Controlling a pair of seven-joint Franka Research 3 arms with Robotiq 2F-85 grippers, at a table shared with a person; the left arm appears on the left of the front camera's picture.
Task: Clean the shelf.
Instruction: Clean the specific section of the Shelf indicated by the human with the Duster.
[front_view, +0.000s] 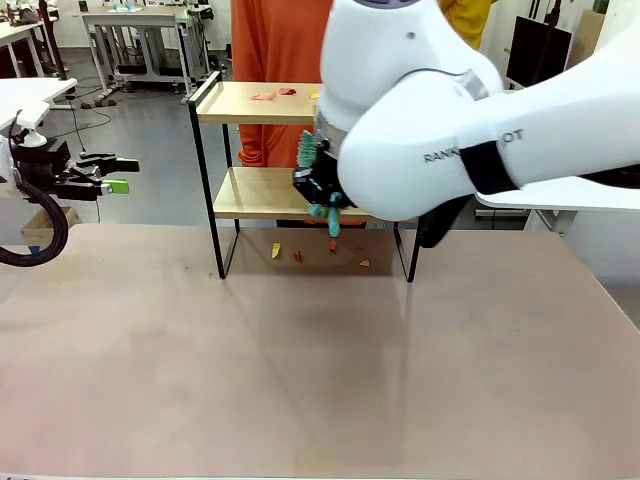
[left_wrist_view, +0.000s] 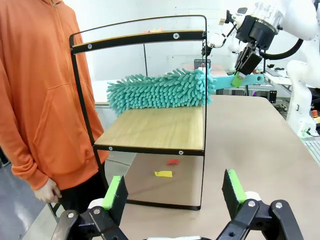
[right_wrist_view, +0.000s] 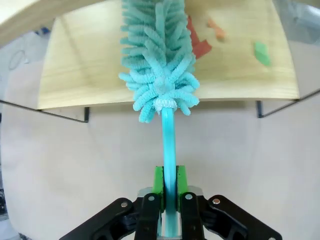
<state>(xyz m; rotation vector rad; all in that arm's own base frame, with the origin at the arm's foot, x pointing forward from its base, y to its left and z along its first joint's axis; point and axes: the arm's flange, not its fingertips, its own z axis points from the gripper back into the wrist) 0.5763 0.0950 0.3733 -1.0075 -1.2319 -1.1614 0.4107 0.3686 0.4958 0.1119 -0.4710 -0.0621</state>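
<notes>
The shelf (front_view: 256, 104) stands at the table's far middle, a person in orange behind it. My right gripper (right_wrist_view: 169, 183) is shut on the teal handle of a fluffy teal duster (right_wrist_view: 160, 65). The duster head lies on the lower board (right_wrist_view: 90, 80), next to red (right_wrist_view: 198, 44), orange (right_wrist_view: 216, 30) and green (right_wrist_view: 261, 53) scraps. From the shelf's end, the left wrist view shows the duster (left_wrist_view: 160, 91) stretched across the lower board (left_wrist_view: 155, 127), with the right gripper (left_wrist_view: 241, 74) beyond. My left gripper (left_wrist_view: 174, 190) is open and holds nothing; it hovers off the table's left side (front_view: 112, 176).
Small scraps lie on the table under the shelf: yellow (front_view: 276, 250), red (front_view: 297, 256) and orange (front_view: 364, 263). More scraps sit on the top board (front_view: 266, 96). The person (left_wrist_view: 40, 90) stands close behind the shelf, one hand hanging low. The near table surface (front_view: 300, 380) is bare.
</notes>
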